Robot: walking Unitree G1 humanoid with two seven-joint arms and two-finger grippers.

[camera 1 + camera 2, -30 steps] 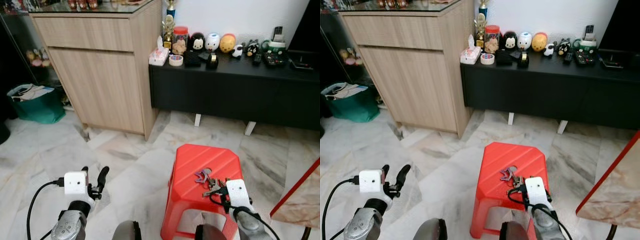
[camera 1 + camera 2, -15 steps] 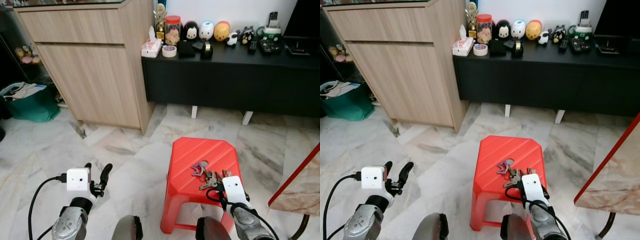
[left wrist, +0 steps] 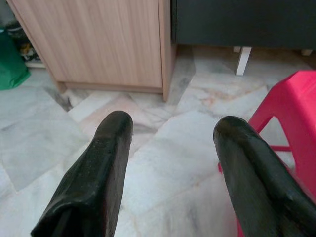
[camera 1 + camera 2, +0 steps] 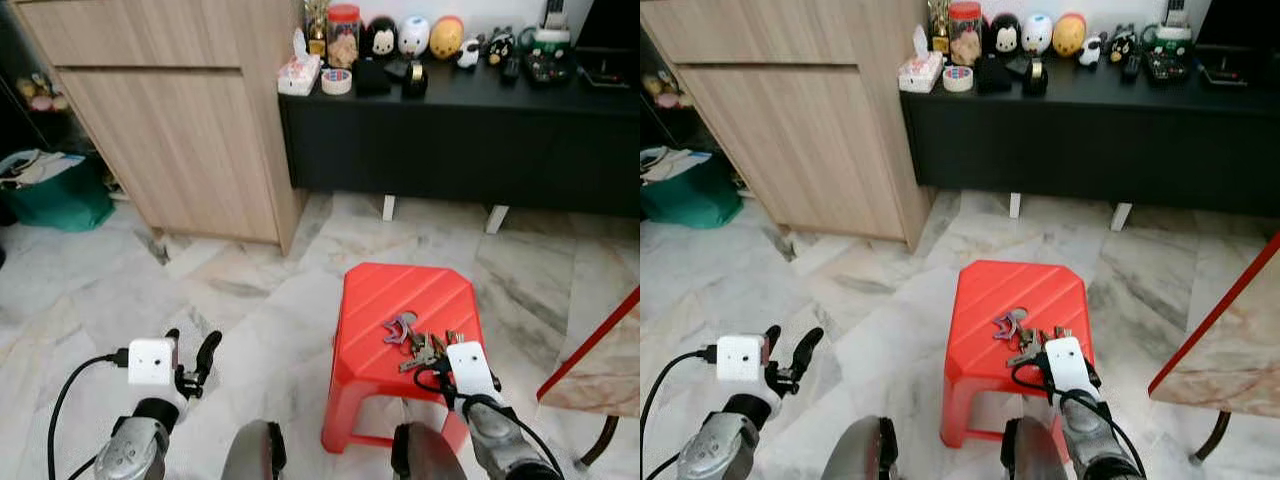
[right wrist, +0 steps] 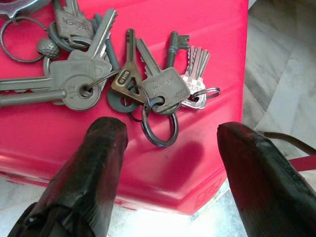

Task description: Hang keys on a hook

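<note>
Marble floor (image 4: 250, 300), wooden cabinet (image 4: 180, 110) on the left, black low console (image 4: 460, 130) along the wall with figurines on top. Red stool (image 4: 400, 320) sits out front, keys (image 5: 118, 74) lying in a bunch on its seat near the right edge. Right gripper (image 5: 168, 153) hovers just above the keys, fingers spread, gripping nothing. Left gripper (image 3: 173, 168) is well above the floor beside the stool, fingers apart, empty.

Even indoor light, slight softness
</note>
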